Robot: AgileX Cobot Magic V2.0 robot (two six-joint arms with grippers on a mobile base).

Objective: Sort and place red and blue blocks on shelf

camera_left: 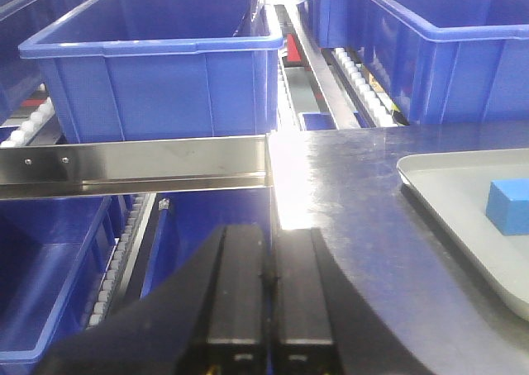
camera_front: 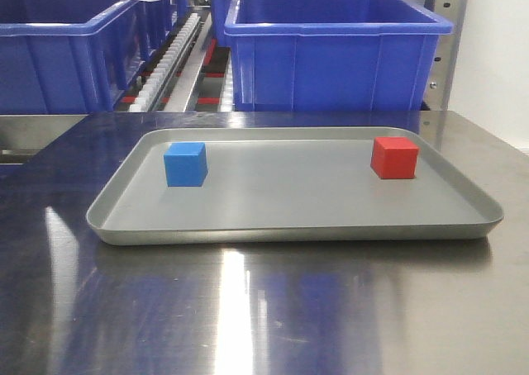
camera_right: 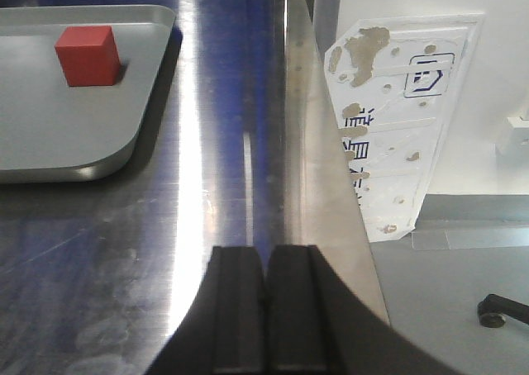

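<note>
A blue block rests on the left side of the flat grey tray, and a red block on its right side. The left wrist view catches the blue block at the far right, well away from my left gripper, which is shut and empty over the table's left edge. My right gripper is shut and empty near the table's right edge, with the red block far off to its upper left. The shelf shows its steel front rail with two screws ahead of the left gripper.
Big blue bins stand on the shelf's white roller tracks behind the shiny steel table. More bins sit on a lower level. Beyond the table's right edge lies grey floor.
</note>
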